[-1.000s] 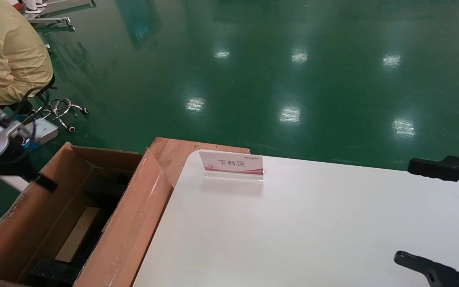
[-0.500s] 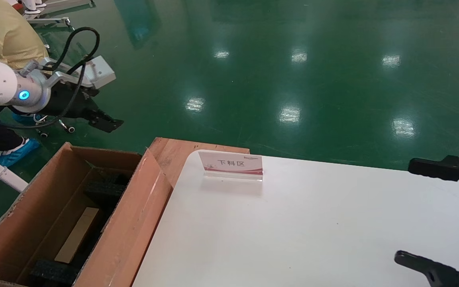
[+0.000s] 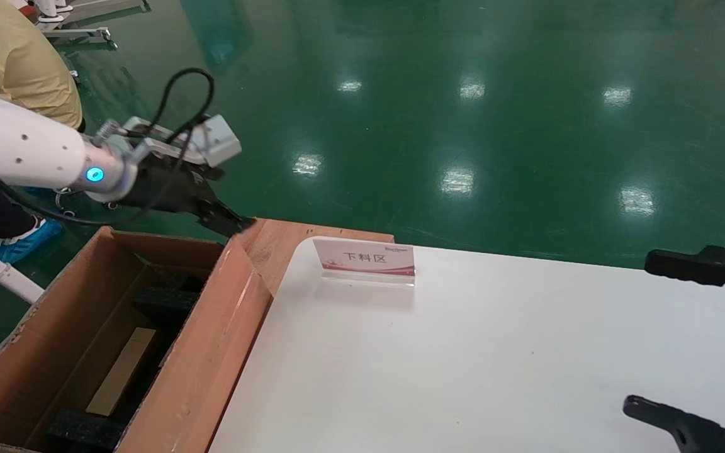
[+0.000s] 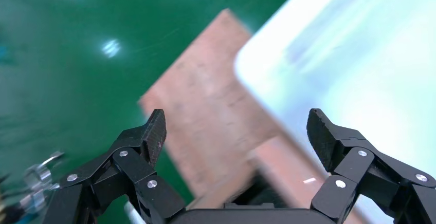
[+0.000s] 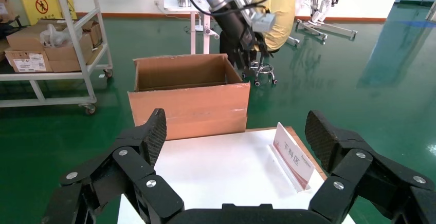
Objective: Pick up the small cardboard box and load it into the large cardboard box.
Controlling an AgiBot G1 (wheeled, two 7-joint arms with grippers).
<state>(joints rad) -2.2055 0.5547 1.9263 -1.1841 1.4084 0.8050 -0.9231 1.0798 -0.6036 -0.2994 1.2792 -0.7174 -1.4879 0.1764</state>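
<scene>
The large cardboard box stands open at the left of the white table, with black foam pieces at its bottom and a pale tan strip between them. It also shows in the right wrist view. I cannot tell whether the tan strip is the small cardboard box; no small carton shows anywhere else. My left gripper is open and empty, above the large box's far corner by the wooden board; its wrist view shows this too. My right gripper is open and empty over the table's right side, as its wrist view also shows.
A wooden board lies under the table's far left corner. A small sign stands on the white table near that corner. A person in yellow is at the far left. A shelf cart stands beyond the box.
My left arm has risen from the large box's left flap and swung across to its far corner near the wooden board. The right arm has not moved.
</scene>
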